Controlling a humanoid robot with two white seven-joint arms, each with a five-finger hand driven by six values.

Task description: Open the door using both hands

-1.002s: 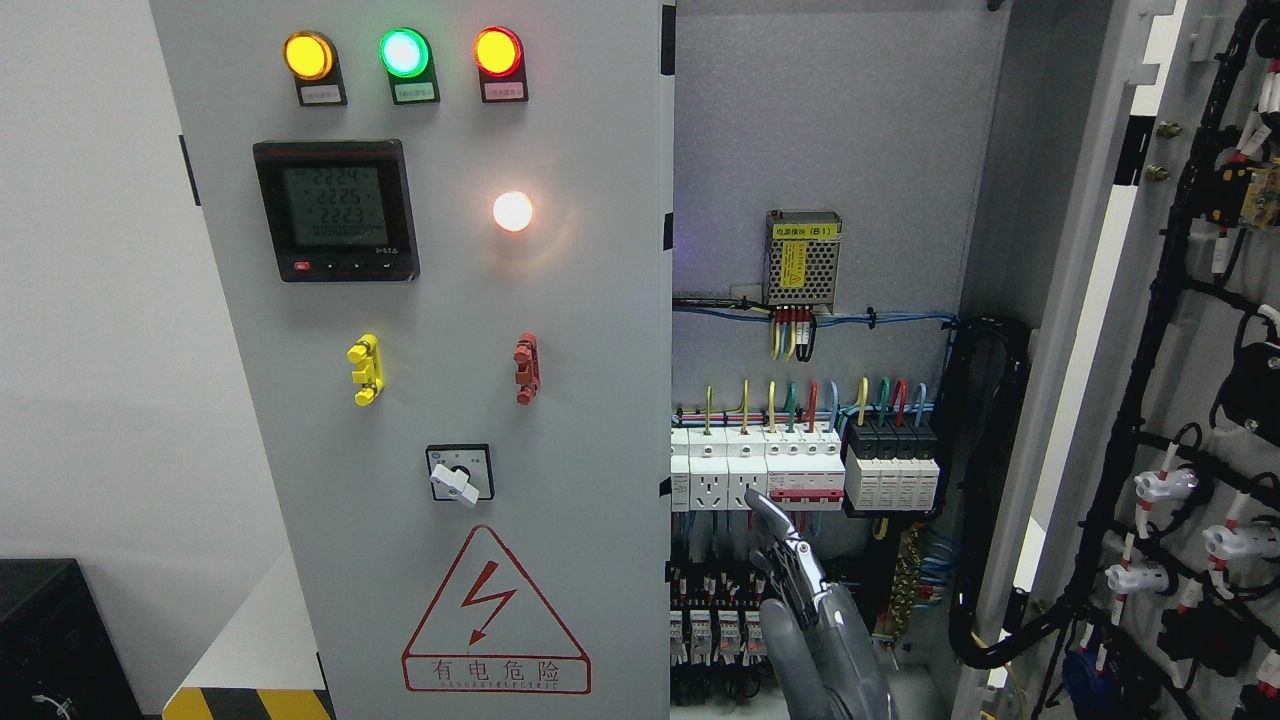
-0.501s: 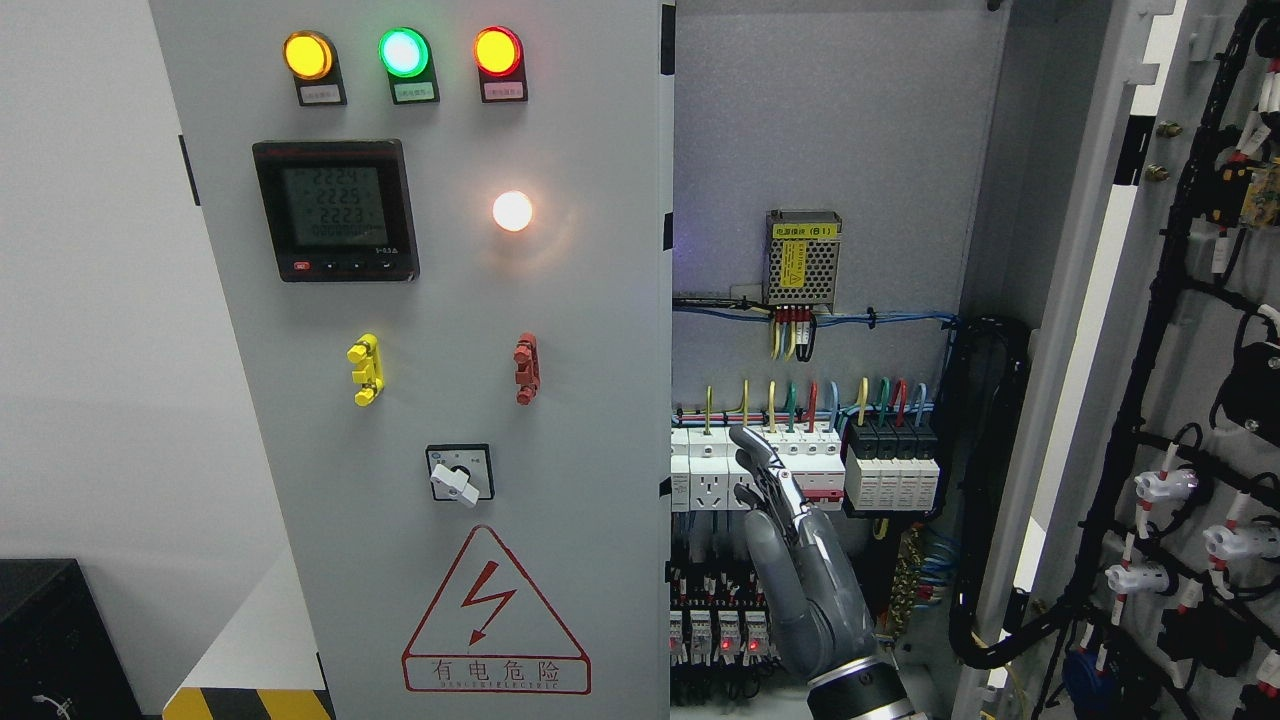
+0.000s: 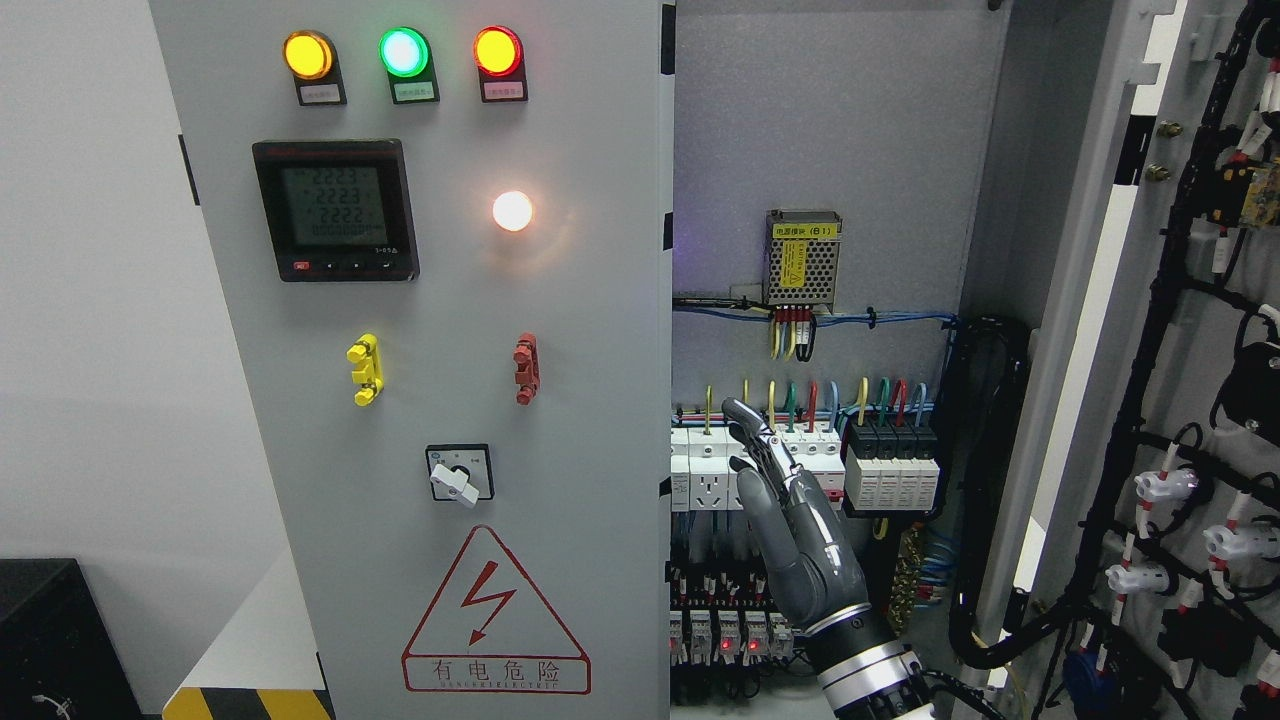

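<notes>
Left door [image 3: 450, 400]: grey, shut, fills the left half; 3 lamps on top, a meter, a switch [image 3: 460, 474], a warning triangle reading 有电危险. Right door [image 3: 1200, 380] swung wide, wiring exposed. Right hand [image 3: 790, 520] raised before the breakers [image 3: 800, 465], fingers straight, together, holding nothing.

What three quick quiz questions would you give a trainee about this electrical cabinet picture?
1. True or false: the right robot hand is curled into a fist.
2. Which stands open? A) neither door B) the right door only C) both doors
3. Fill in: the middle lamp, between the yellow lamp and the red lamp, glows ___.

Key: 1 false, its fingers are extended; 2 B; 3 green.
</notes>
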